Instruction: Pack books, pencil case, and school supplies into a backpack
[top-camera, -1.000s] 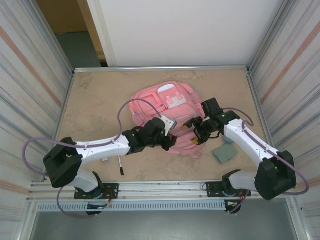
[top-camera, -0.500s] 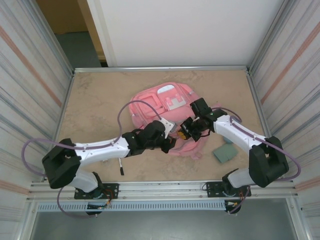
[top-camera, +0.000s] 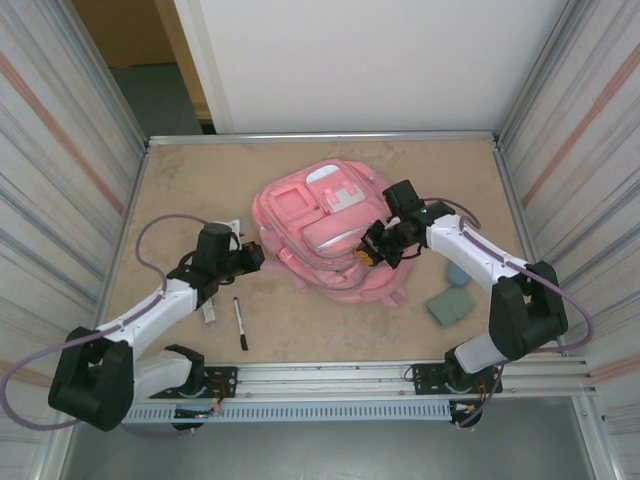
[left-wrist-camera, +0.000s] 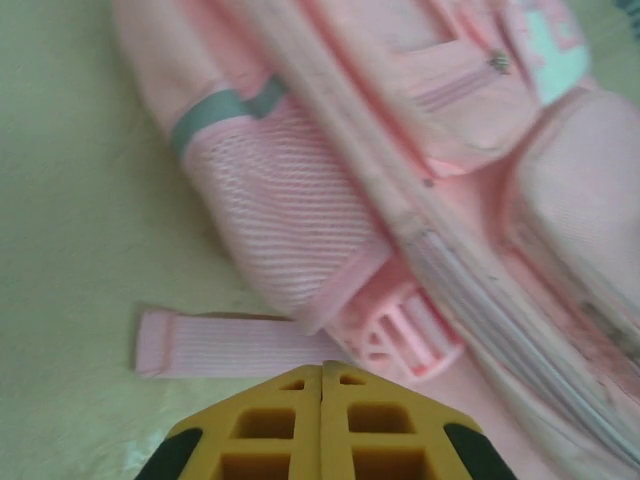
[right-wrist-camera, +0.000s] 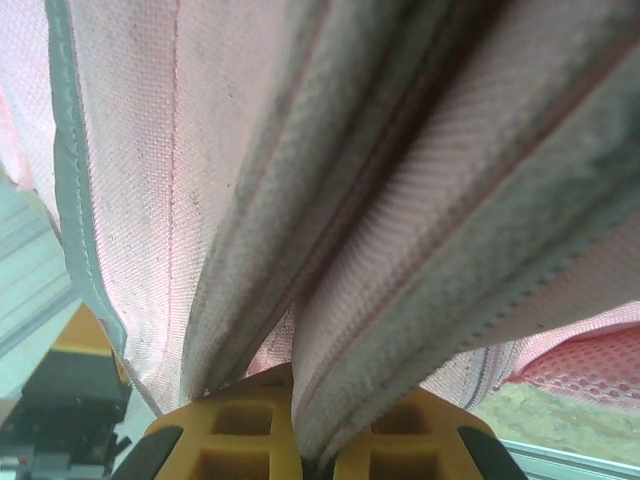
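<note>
I am pinching the opening edge of the pink backpack (top-camera: 320, 225) in my right tool (top-camera: 371, 251), which is clenched on a fold of fabric beside the zip. My left tool (top-camera: 247, 258) is sitting closed on nothing, just off the bag's left side, above a loose strap (left-wrist-camera: 230, 345). As I am judging it, the flap needs lifting up and away to keep the mouth wide without dragging the bag. I am not seeing inside it, so I cannot tell its contents. The black pen (top-camera: 240, 325), grey-green flat piece (top-camera: 450, 305) and small blue item (top-camera: 457, 274) are lying outside on the tabletop (top-camera: 190, 190).
</note>
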